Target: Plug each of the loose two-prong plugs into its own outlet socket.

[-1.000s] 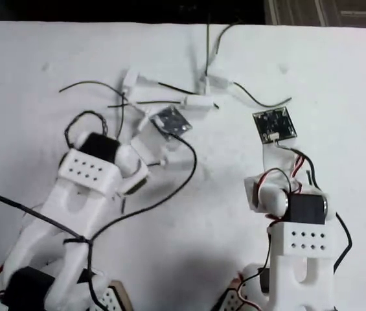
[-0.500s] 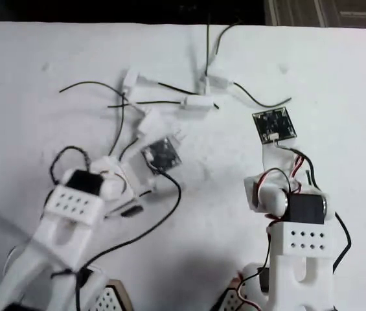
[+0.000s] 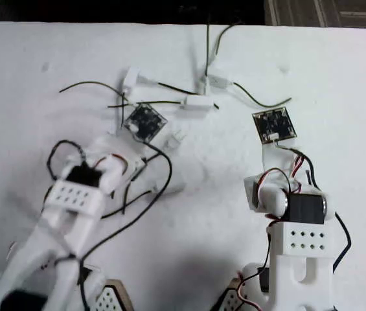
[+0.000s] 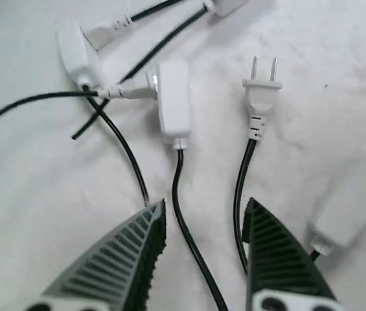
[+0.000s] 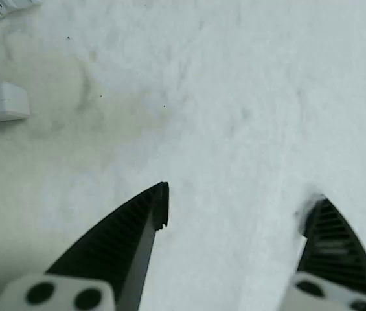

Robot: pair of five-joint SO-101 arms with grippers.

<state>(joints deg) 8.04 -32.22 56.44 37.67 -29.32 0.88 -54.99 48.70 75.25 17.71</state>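
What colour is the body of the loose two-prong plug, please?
White plug on a black cord; clearest in the left wrist view.

White table (image 3: pixel 338 65), dark band (image 3: pixel 105 10) beyond its far edge, brown panelling (image 3: pixel 325 11)

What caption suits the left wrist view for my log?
Left gripper, jaws open, over a black cord, facing a loose two-prong plug and white outlet socket.

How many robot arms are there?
2. The left arm stands by the cords; the right arm stands beside it on the table. None seem hidden.
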